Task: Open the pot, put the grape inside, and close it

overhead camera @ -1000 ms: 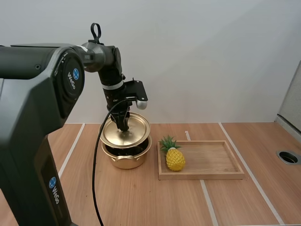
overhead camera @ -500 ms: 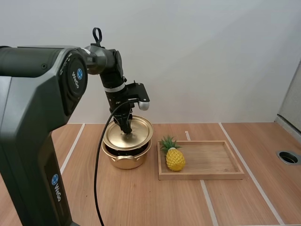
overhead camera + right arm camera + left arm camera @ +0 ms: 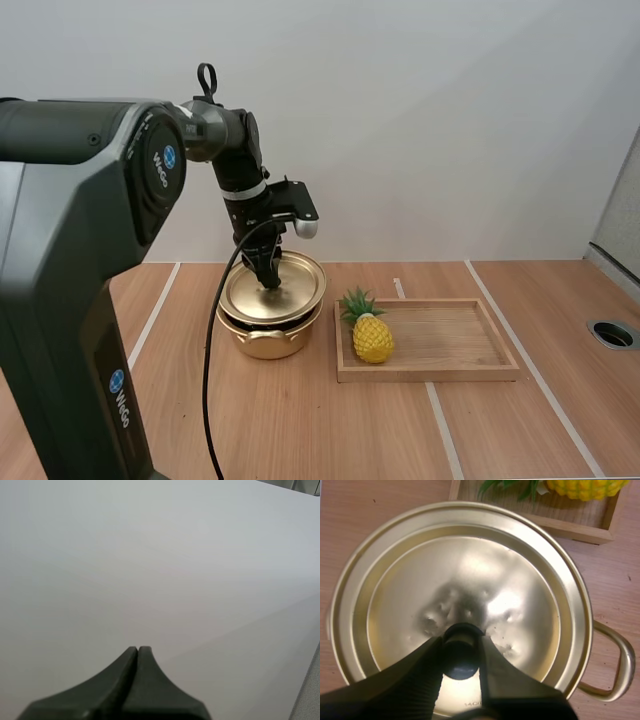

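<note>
Left claw (image 3: 460, 644) on tilted lid (image 3: 470, 565)

Robot lab, taped wooden table (image 3: 300, 425), bare wall (image 3: 450, 130)

The high view sits up high at the back and looks forward and down over the counter (image 3: 300, 430), from far off. The left wrist view hangs very close over the lid (image 3: 470, 565) and looks straight down past the left jaws. Both views see the lid, the pot (image 3: 268, 343), the tray (image 3: 440, 373) and the pineapple (image 3: 373, 340). The right wrist view looks past the right jaws at a plain pale surface (image 3: 150, 555).
</note>
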Robot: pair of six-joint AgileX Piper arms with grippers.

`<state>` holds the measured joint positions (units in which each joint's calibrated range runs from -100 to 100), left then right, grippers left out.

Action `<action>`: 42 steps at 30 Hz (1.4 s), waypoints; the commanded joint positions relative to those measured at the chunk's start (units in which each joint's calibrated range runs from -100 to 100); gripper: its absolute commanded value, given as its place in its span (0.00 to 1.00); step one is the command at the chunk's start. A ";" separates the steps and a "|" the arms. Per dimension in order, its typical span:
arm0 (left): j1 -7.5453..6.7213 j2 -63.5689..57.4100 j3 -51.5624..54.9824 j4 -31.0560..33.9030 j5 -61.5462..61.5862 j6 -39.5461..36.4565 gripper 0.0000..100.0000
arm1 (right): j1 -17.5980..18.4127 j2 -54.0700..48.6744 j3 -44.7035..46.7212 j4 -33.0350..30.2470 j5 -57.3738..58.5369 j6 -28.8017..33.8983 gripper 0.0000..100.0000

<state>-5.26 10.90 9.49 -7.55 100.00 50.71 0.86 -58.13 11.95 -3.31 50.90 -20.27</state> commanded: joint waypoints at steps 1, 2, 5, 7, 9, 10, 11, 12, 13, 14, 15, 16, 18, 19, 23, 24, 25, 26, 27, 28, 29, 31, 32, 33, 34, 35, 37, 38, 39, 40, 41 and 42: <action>0.08 -0.04 0.13 -0.40 0.00 -0.67 0.00 | -0.20 -0.73 -0.82 -0.41 -0.08 0.10 0.00; 0.08 0.28 0.13 -0.40 0.00 -0.78 0.00 | -0.20 -0.73 -0.82 -0.41 0.12 0.10 0.00; 0.08 1.18 0.13 -0.40 0.00 -1.65 0.00 | -0.20 -0.73 -0.82 -0.41 0.12 0.10 0.00; 0.08 1.99 0.13 -0.11 0.00 -1.98 0.00 | -0.20 -0.73 -0.82 -0.41 0.12 0.10 0.00; 0.08 2.81 0.13 0.30 0.00 -2.11 0.00 | -0.20 -0.73 -0.82 -0.41 0.31 0.10 0.00; 0.08 3.10 0.13 0.77 0.00 -2.21 0.00 | -0.20 -0.73 -0.82 -0.41 0.31 0.10 0.00; 0.08 3.41 0.13 1.29 0.00 -2.50 0.00 | -0.20 -0.73 -0.82 -0.41 0.31 0.10 0.00; 0.08 3.71 0.13 1.72 0.00 -2.72 0.00 | -0.20 -0.73 -0.82 -0.41 0.31 0.10 0.00; 0.08 3.83 0.13 1.86 0.00 -2.98 0.00 | -0.20 -0.73 -0.82 -0.41 0.31 0.10 0.00; 0.08 4.01 0.13 2.11 0.00 -2.99 0.00 | -0.20 -0.73 -0.82 -0.41 0.31 0.10 0.00; 0.08 4.12 0.13 2.11 0.00 -3.09 0.00 | -0.20 -0.73 -0.82 -0.41 0.31 0.10 0.00; 0.08 4.12 0.13 2.11 0.00 -3.09 0.00 | -0.20 -0.73 -0.82 -0.41 0.31 0.10 0.00; 0.08 4.12 0.13 2.11 0.00 -3.09 0.00 | -0.20 -0.73 -0.82 -0.41 0.31 0.10 0.00; 0.08 4.12 0.13 2.11 0.00 -3.21 0.00 | -0.20 -0.73 -0.82 -0.41 0.31 0.10 0.00; 0.08 4.12 0.13 2.11 0.00 -4.06 0.00 | -0.20 -0.73 -0.82 -0.41 0.31 0.10 0.00; 0.08 4.12 0.13 2.11 0.00 -4.10 0.00 | -0.20 -0.73 -0.82 -0.41 0.31 0.10 0.00; 0.08 4.12 0.13 2.11 0.00 -4.41 0.04 | -0.20 -0.73 -0.82 -0.41 0.31 0.10 0.00; 0.08 3.98 0.13 2.11 0.00 -4.81 0.12 | -0.20 -0.73 -0.82 -0.41 0.31 0.10 0.00; 0.08 3.72 0.13 2.11 0.00 -5.23 0.25 | -0.20 -0.73 -0.82 -0.41 0.31 0.10 0.00; 0.08 3.44 0.13 2.00 0.00 -5.50 0.42 | -0.20 -0.73 -0.82 -0.41 0.31 0.10 0.00; 0.08 3.09 0.13 2.00 0.00 -5.86 0.61 | -0.20 -0.73 -0.82 -0.41 0.31 0.10 0.00; 0.08 2.32 0.01 2.00 0.00 -8.24 1.00 | -0.20 -0.73 -0.82 -0.41 0.31 0.10 0.00; 0.08 1.92 -0.27 2.00 0.00 -8.69 1.00 | -0.20 -0.73 -0.82 -0.41 0.31 0.10 0.00; 0.08 1.62 -0.51 2.14 0.00 -9.23 1.00 | -0.20 -0.73 -0.82 -0.41 0.31 0.10 0.00; 0.08 1.16 -0.98 2.14 0.00 -9.50 1.00 | -0.20 -0.73 -0.82 -0.41 0.31 0.10 0.00; 0.08 0.86 -1.36 2.14 0.00 -9.87 1.00 | -0.20 -0.73 -0.82 -0.28 0.30 0.10 0.00; 0.08 -0.22 -2.62 2.14 0.00 -10.82 1.00 | -0.20 -0.73 -0.82 0.02 0.30 0.10 0.00; 0.08 -0.94 -3.43 2.14 0.00 -11.17 1.00 | -0.20 -0.73 -0.82 0.02 0.30 0.10 0.00; 0.08 -1.83 -4.36 2.14 0.00 -11.45 1.00 | -0.20 -0.73 -0.82 0.02 0.30 0.10 0.00; 0.08 -2.90 -5.46 2.14 0.00 -11.92 1.00 | -0.20 -0.73 -0.82 0.02 0.30 0.10 0.00; 0.08 -3.74 -6.42 2.24 0.00 -12.26 1.00 | -0.20 -0.73 -0.82 0.02 0.30 0.10 0.00; 0.08 -4.99 -7.80 2.22 0.00 -12.66 1.00 | -0.20 -0.73 -0.82 0.02 0.30 0.10 0.00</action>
<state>-5.26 8.78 4.26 -5.26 100.00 39.35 0.86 -58.13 11.95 -3.31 51.18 -20.27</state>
